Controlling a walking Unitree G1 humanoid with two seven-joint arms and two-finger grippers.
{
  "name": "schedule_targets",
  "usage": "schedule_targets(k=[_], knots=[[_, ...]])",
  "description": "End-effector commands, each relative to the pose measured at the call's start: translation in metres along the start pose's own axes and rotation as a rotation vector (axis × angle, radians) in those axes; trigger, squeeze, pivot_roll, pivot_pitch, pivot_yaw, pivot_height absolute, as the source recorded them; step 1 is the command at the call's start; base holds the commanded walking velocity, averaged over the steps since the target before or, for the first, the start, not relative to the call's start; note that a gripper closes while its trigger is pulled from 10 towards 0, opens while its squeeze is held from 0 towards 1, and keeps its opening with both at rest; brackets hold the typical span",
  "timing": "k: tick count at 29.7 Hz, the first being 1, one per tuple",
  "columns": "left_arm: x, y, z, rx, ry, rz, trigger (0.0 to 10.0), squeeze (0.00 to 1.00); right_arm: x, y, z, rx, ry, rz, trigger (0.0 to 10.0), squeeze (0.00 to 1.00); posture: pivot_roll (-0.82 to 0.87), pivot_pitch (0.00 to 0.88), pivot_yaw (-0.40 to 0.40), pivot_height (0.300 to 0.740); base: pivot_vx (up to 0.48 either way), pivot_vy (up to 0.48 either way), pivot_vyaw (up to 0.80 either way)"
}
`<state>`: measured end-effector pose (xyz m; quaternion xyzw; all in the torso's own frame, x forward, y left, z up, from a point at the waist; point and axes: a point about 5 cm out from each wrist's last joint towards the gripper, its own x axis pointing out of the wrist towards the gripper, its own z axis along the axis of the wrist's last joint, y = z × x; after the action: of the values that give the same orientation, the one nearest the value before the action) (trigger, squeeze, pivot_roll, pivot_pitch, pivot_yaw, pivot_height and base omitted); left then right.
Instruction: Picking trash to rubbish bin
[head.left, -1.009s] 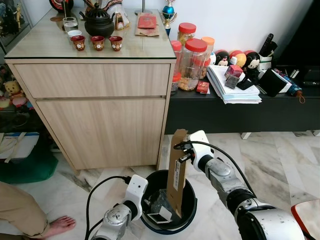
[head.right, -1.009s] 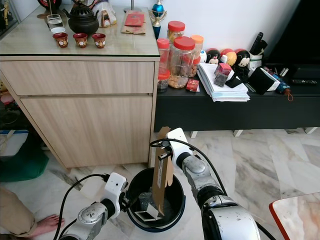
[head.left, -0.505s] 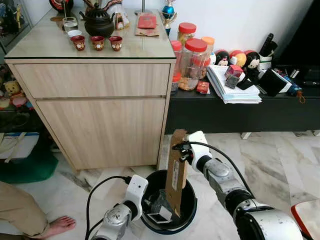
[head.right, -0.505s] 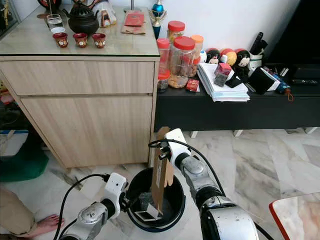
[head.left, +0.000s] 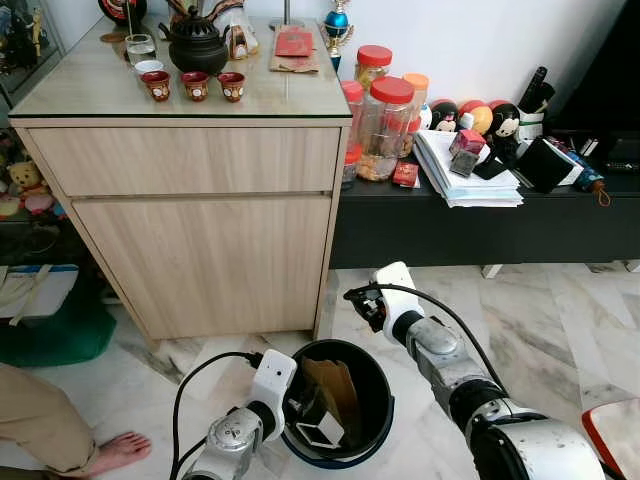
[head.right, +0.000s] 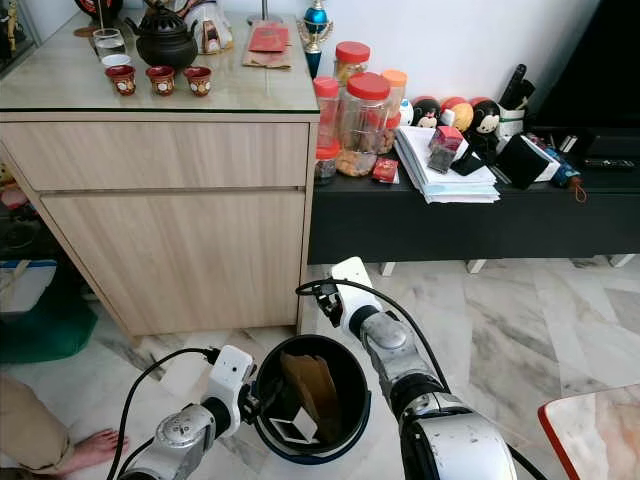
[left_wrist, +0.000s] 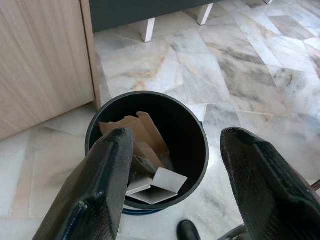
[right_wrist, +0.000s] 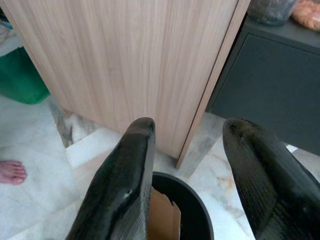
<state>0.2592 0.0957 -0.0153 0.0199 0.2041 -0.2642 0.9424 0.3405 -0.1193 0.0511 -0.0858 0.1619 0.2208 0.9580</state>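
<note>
cardboard piece (head.left: 335, 392) – leaned inside bin (head.left: 374, 372), long axis tilted, top toward cabinet | white box (head.left: 322, 432) beside it | right gripper (head.left: 362, 301) released above rim | left gripper (left_wrist: 170, 165) spread – empty

Marble floor (head.left: 560, 320), wooden cabinet (head.left: 190, 200) beside low black console (head.left: 480, 225)

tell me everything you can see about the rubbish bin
The rubbish bin is a round black bucket, plastic by its look, standing upright on the marble floor near the corner of the wooden cabinet. Inside lie a brown cardboard piece and a small white box. The left tool is open at its rim.
</note>
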Motion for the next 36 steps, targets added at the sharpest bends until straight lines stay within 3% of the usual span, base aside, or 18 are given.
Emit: schedule_targets(k=[1,4,7,8,12,18,26,36], knots=[[-0.001,-0.001,-0.003,-0.003,0.011,0.007,10.0,0.00,-0.002,0.001,-0.008,0.000,0.025,-0.005,10.0,0.00,0.13,0.091,-0.108,0.740,0.000,0.000,0.00],[-0.005,0.010,-0.007,0.005,0.039,0.087,10.0,0.00,-0.006,0.005,-0.022,0.021,0.063,-0.011,10.0,0.00,0.12,0.088,-0.109,0.740,0.000,0.000,0.00],[-0.006,0.012,-0.008,0.006,0.044,0.102,10.0,0.00,-0.007,0.006,-0.024,0.029,0.067,-0.012,10.0,0.00,0.12,0.088,-0.109,0.740,0.000,0.000,0.00],[-0.015,0.031,-0.018,-0.029,0.089,0.235,10.0,0.00,-0.014,0.014,-0.046,0.038,0.125,-0.001,10.0,0.00,0.11,0.076,-0.109,0.740,0.000,0.000,0.00],[-0.038,0.053,-0.041,-0.088,0.166,0.398,10.0,0.00,-0.034,0.024,-0.086,0.059,0.234,-0.020,10.0,0.00,0.11,0.064,-0.106,0.740,0.000,0.000,0.00],[-0.053,0.059,-0.058,-0.131,0.218,0.477,10.0,0.00,-0.053,0.016,-0.113,0.117,0.328,-0.125,10.0,0.00,0.10,0.053,-0.107,0.740,0.000,0.000,0.00],[-0.064,0.054,-0.075,-0.149,0.279,0.504,10.0,0.00,-0.072,0.010,-0.136,0.190,0.409,-0.206,10.0,0.00,0.08,0.034,-0.108,0.740,0.000,0.000,0.00],[-0.095,0.042,-0.117,-0.221,0.456,0.570,10.0,0.00,-0.102,0.027,-0.173,0.315,0.531,-0.219,10.0,0.00,0.06,0.001,-0.092,0.740,0.000,0.000,0.00]])
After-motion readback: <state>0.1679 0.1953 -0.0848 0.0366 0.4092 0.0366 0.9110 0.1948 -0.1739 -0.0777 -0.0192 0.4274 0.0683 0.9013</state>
